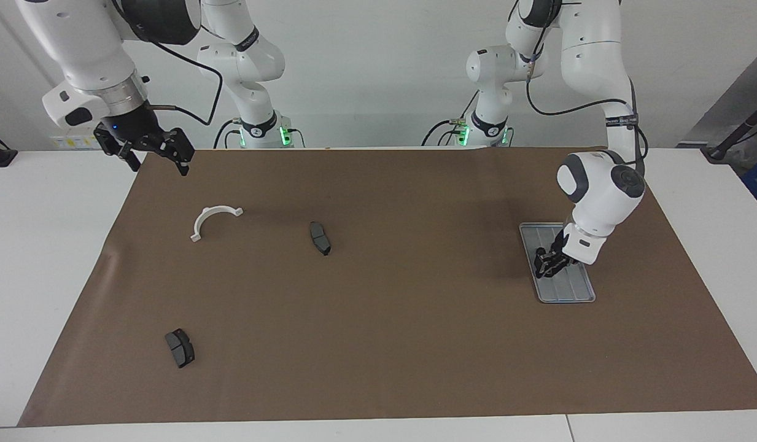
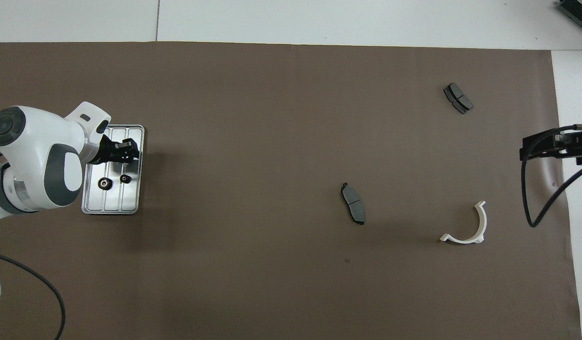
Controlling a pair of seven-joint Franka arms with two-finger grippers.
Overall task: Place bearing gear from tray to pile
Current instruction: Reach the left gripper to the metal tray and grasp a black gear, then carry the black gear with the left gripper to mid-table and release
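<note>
Two small black gears [image 2: 104, 183] [image 2: 125, 178] lie side by side in the tray [image 2: 130, 207], on the half of it nearer the robots. Whether there is a third gear under the left gripper [image 2: 129, 152] cannot be told, since its black fingers hide that spot. That gripper is down over the tray's other half, just past the two gears from the robots' end, its fingers drawn close together; whether they pinch anything cannot be told. In the facing view the left gripper [image 1: 547, 263] sits low over the tray [image 1: 574, 294], at or just above its ridged floor.

Well away from it, toward the right arm's end of the brown mat [image 2: 272, 118], lie a dark brake pad [image 2: 352, 203], a white half-ring [image 2: 470, 229] and a second brake pad [image 2: 458, 98].

The right gripper [image 1: 154, 156] waits in the air over the mat's edge at its own end, its fingers spread wide and holding nothing.
</note>
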